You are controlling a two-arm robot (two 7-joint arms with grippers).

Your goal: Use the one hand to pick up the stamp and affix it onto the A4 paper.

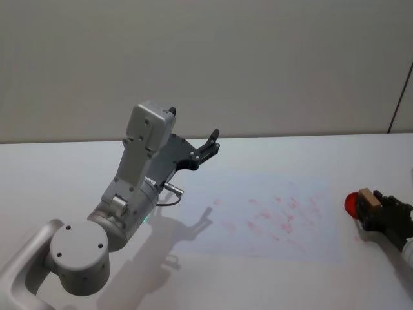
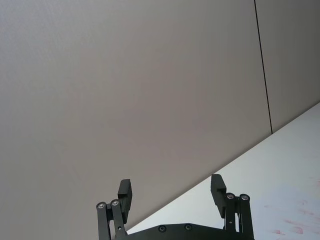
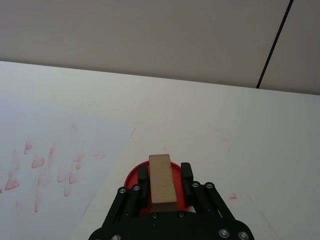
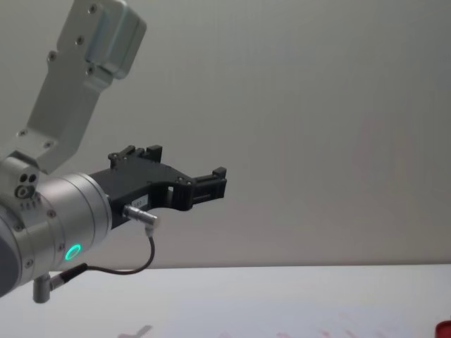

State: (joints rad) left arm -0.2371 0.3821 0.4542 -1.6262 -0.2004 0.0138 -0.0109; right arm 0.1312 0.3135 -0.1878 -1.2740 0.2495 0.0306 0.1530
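Observation:
The stamp, a light-brown wooden block, is between the closing black fingers of my right gripper at the table's right edge. In the right wrist view the stamp stands between the fingers of the right gripper, over a round red ink pad; whether it touches the pad I cannot tell. The A4 paper, white with faint red marks, lies flat in the middle of the table, left of the pad. My left gripper hangs open and high above the table's left half.
The red ink pad sits just off the paper's right edge. The bulky grey left arm rises over the left side of the table. A plain wall runs behind the table's far edge.

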